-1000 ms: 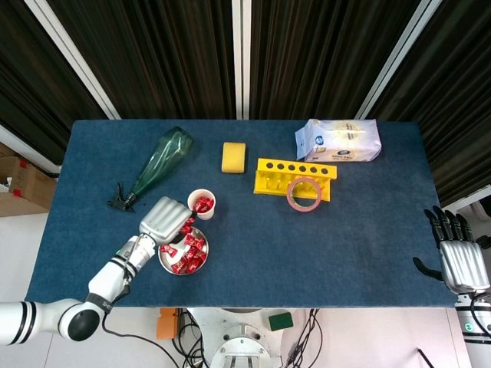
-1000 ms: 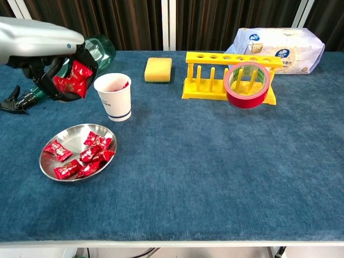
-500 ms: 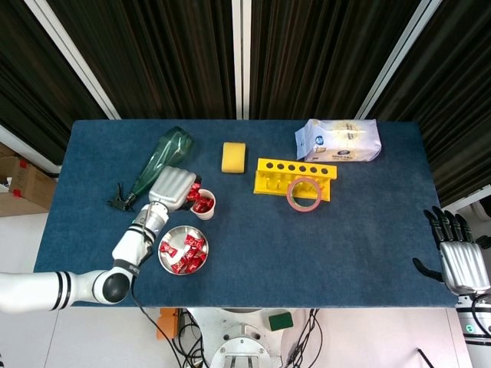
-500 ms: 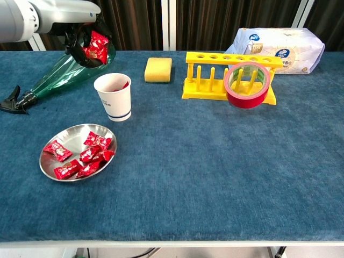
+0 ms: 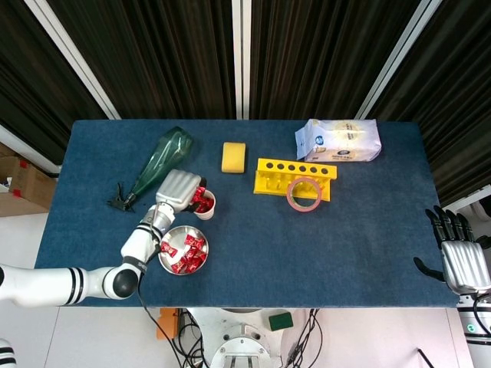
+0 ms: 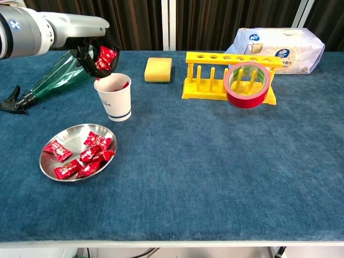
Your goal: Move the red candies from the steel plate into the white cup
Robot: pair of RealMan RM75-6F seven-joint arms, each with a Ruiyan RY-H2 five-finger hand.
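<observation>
Now the left hand (image 6: 97, 51) is gripping red candies (image 6: 106, 58) just above the white cup (image 6: 113, 97). More are lying on the steel plate (image 6: 51, 164). Off-table, the right hand (image 5: 459, 257) is idling, fingers spread.

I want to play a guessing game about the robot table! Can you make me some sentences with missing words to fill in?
1. The left hand holds red candies right above the white ____.
2. The other candies lie on a shiny steel ____.
3. The roll of red tape leans on a rack coloured ____.
4. The right hand, off the table's edge, holds ____.

Missing words: cup; plate; yellow; nothing
</observation>
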